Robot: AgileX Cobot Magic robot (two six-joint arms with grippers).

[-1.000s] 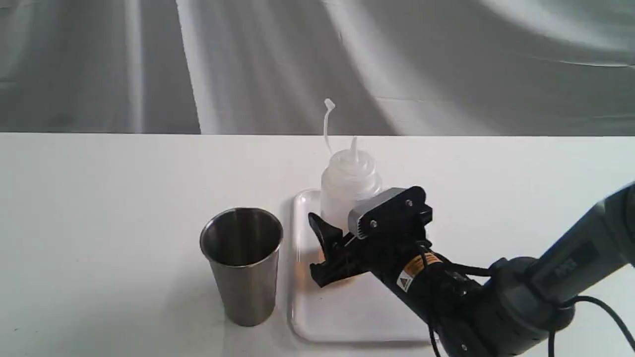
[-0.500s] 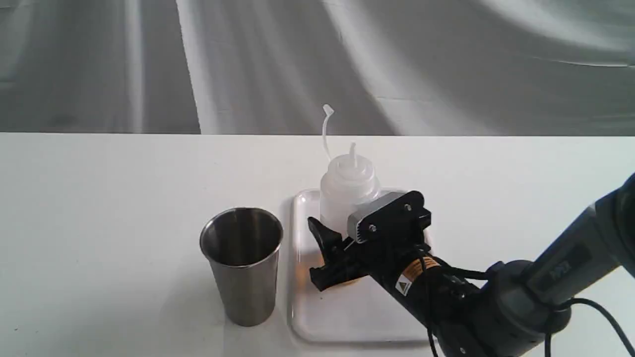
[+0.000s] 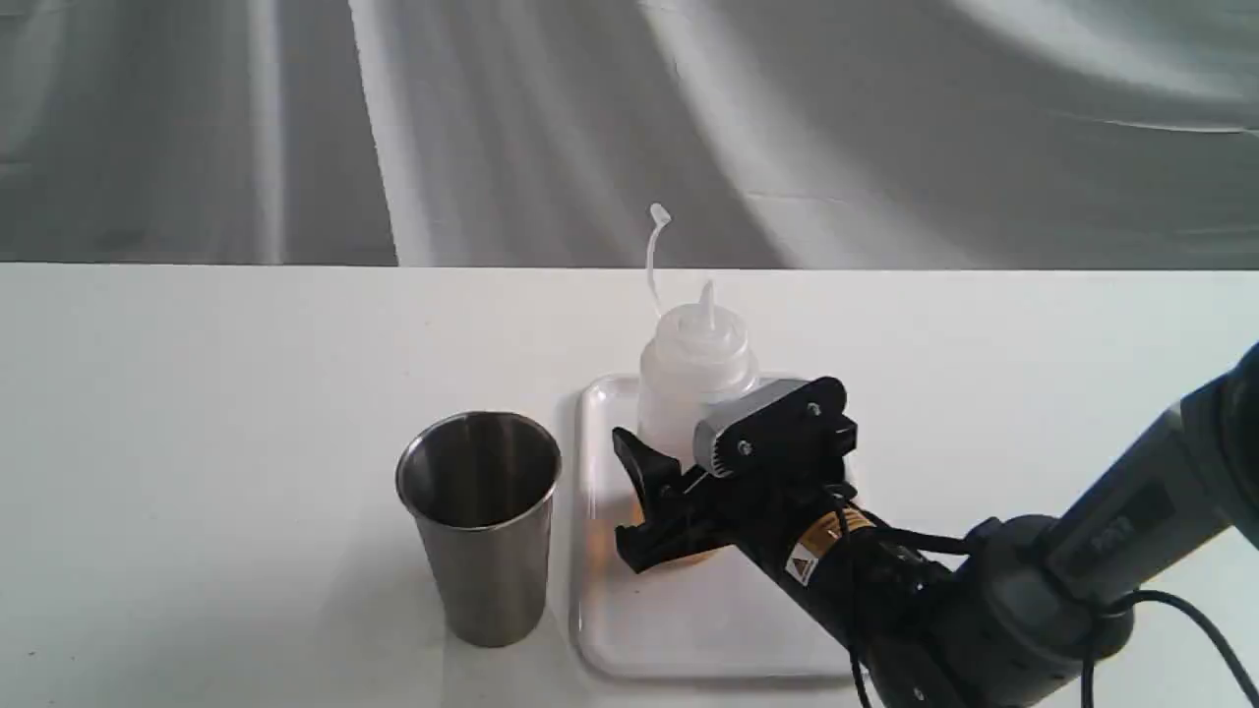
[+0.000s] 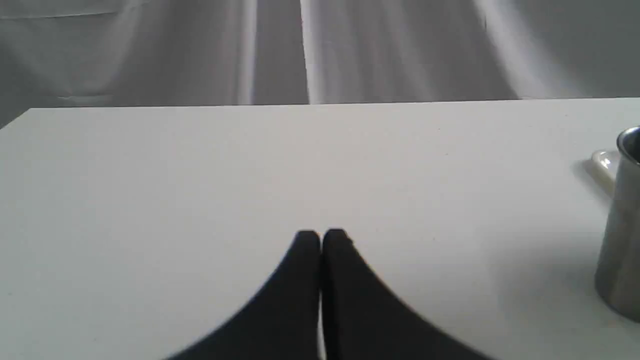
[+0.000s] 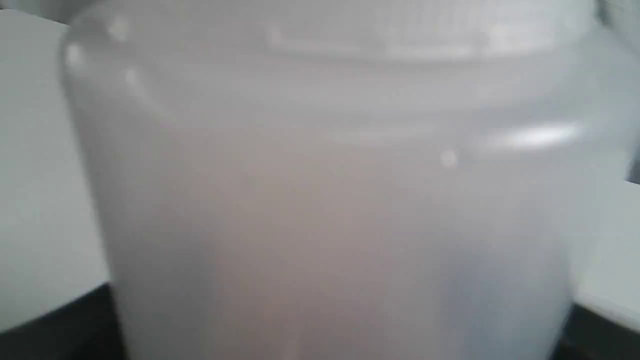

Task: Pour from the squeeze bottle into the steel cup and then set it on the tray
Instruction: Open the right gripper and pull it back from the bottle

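Right end effector [image 3: 637,500] is reaching in from the near right, jaws gripping the squeeze bottle [image 3: 693,379] low on its body. Steel cup [image 3: 479,531] is standing on the surface [image 3: 197,442], just left of the tray [image 3: 689,629]. Bottle is sitting upright over the tray, nozzle pointing up; base contact hidden. Left end effector [image 4: 320,237] is hovering over the surface, fingers pressed together, holding nothing.

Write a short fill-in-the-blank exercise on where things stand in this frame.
The right gripper clasps the ___.
That item stands upright on the ___.
The cup stands directly on the ___.
The left gripper is shut and holds ___.
Missing words: bottle; tray; table; nothing.
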